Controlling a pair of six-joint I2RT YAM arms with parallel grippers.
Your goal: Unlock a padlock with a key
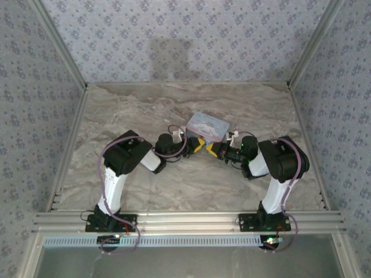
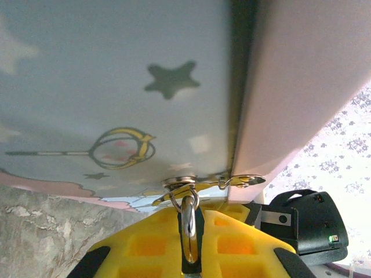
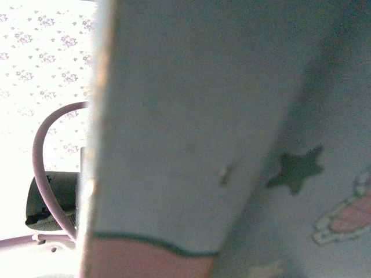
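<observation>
The light-blue tin [image 1: 207, 124] with a white cartoon figure lies mid-table, and its side [image 2: 116, 87] looms close in the left wrist view. My left gripper [image 1: 197, 145] sits at the tin's near corner. Its yellow fingers [image 2: 145, 243] are shut on the padlock, its silver shackle edge-on. Small metal rings link that shackle to the tin's latch. My right gripper [image 1: 213, 150] faces the left one, almost touching it. The tin's wall [image 3: 191, 116] blocks the right wrist view, hiding the fingers. The dark-blue padlock is mostly hidden.
The marble table [image 1: 145, 110] is ringed by aluminium rails and patterned walls [image 1: 185, 40]. A black part of the right arm [image 2: 307, 223] shows beside the tin's corner. A purple cable [image 3: 43, 150] loops at the left of the right wrist view.
</observation>
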